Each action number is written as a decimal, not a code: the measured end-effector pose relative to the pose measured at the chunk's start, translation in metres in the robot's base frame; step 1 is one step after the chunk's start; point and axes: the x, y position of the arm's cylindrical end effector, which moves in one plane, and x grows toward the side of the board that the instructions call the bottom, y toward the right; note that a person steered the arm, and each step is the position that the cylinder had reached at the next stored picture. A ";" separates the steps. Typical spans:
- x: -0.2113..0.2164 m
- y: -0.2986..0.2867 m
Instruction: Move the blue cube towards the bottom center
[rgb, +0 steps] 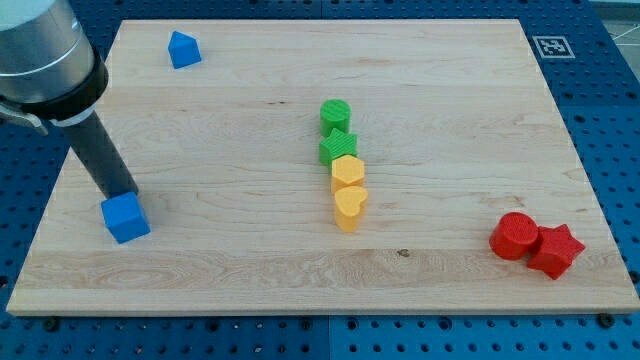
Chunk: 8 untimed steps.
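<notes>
The blue cube (126, 217) lies on the wooden board (450, 120) near its left edge, toward the view's bottom. My tip (122, 192) is right above the cube in the view and touches its upper side. The dark rod rises from there to the view's upper left.
A second blue block (182, 49) sits near the board's top left. In the middle stands a column: green cylinder (336, 114), green star (338, 148), yellow block (347, 171), yellow heart (350, 207). A red cylinder (515, 236) and red star (556, 250) sit at the bottom right.
</notes>
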 end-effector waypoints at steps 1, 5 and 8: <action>-0.003 -0.045; -0.013 0.006; 0.043 -0.013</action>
